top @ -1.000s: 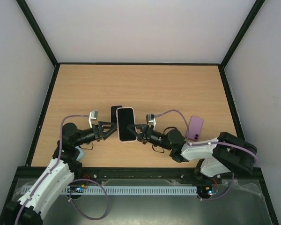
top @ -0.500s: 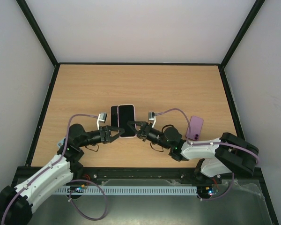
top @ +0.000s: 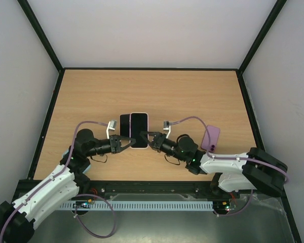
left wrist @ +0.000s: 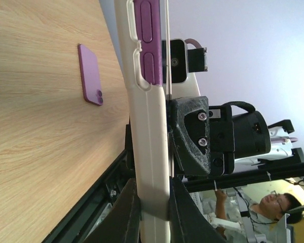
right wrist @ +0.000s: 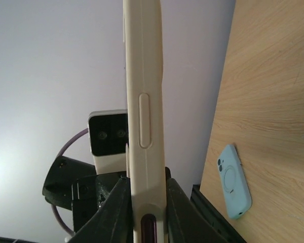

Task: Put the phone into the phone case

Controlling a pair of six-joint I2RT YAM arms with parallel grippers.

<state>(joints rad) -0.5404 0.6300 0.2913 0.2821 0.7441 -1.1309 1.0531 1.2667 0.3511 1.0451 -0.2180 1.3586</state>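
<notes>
phone case [left wrist: 148, 126]: both ends cut off in wrist views | blue case [right wrist: 234, 179]: hidden overhead by left arm [top: 55, 182]

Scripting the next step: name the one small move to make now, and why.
Probably lower the cased phone to the table before releasing: the left hand and right hand pinch its opposite edges, and purple buttons show through its cutout, so it looks seated.

White arm shells [top: 53, 185], black joints [top: 84, 139], looping purple cables [top: 186, 118], small silver screws [left wrist: 201, 116]
</notes>
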